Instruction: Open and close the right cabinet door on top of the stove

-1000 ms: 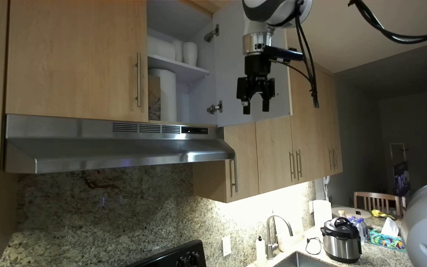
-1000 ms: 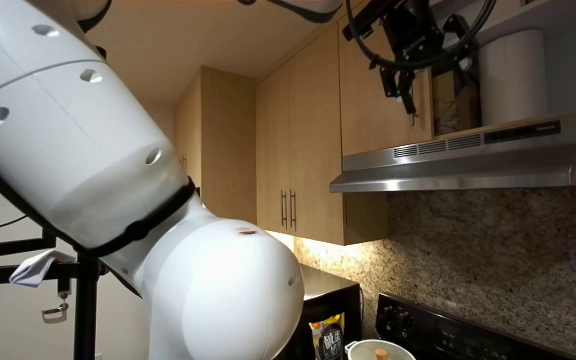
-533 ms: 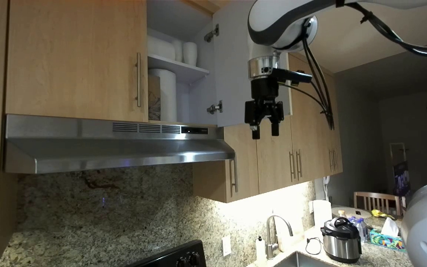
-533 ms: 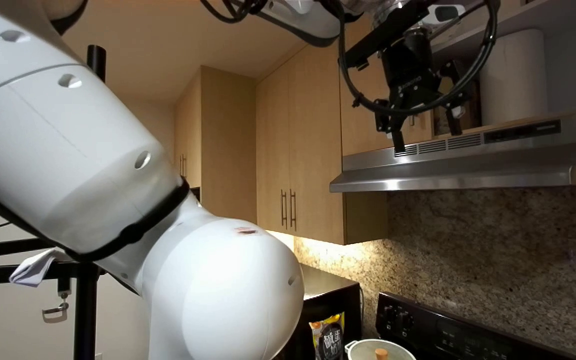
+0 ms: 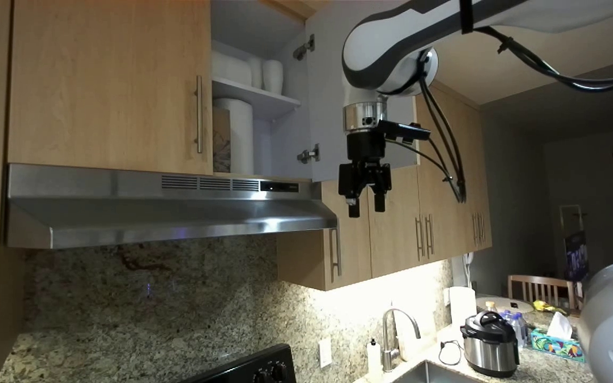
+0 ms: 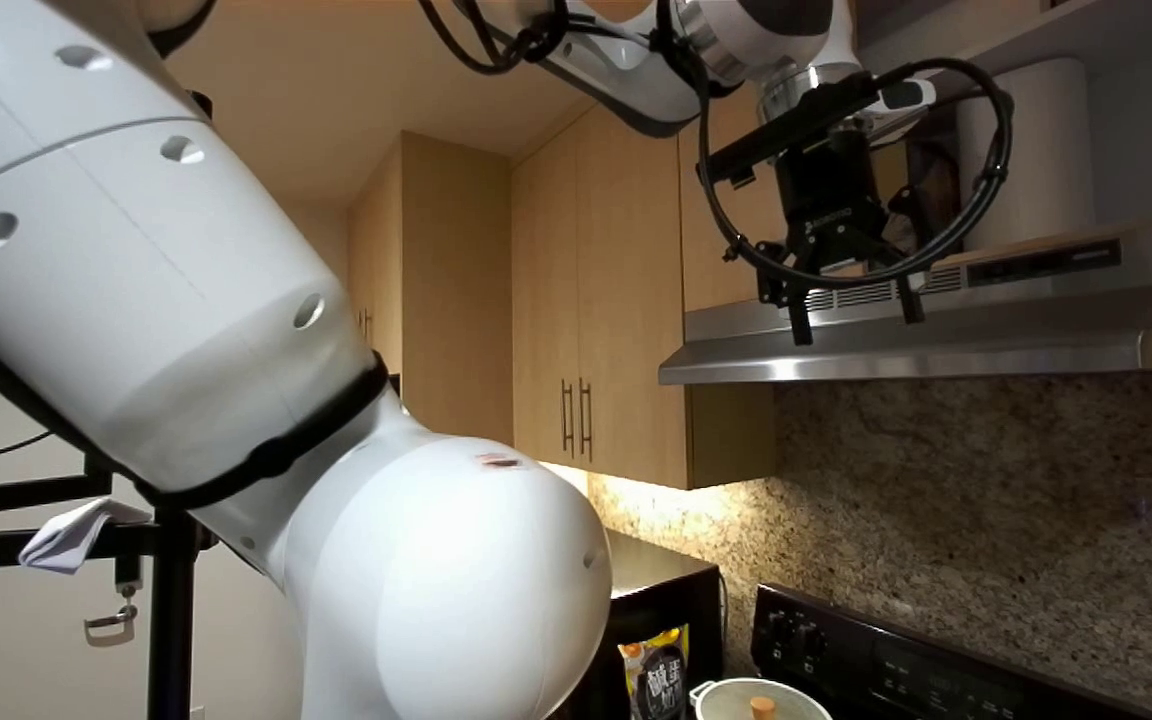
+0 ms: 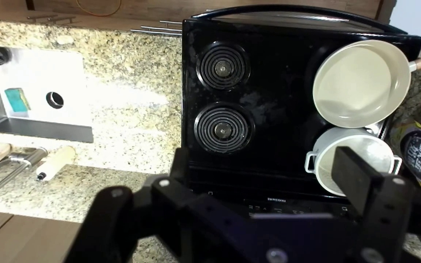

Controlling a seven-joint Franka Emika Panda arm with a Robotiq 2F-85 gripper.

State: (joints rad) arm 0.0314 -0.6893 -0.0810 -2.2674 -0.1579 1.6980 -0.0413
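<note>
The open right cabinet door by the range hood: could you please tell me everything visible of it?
The right cabinet door stands upright and swung open, showing a flat, whitish inside. Two metal-looking hinges join its left edge, as pictured, to the cabinet wall. The arm covers part of it; contact cannot be judged there. The hand does not hold it. Its handle is out of sight.

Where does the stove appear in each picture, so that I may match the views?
In an exterior view: the stove, bottom edge, slightly left of centre.
In an exterior view: the stove, bottom, right of centre.
Wrist view: the stove, centre to right, from above.
Shared landmark: the gripper, in all three views.
</note>
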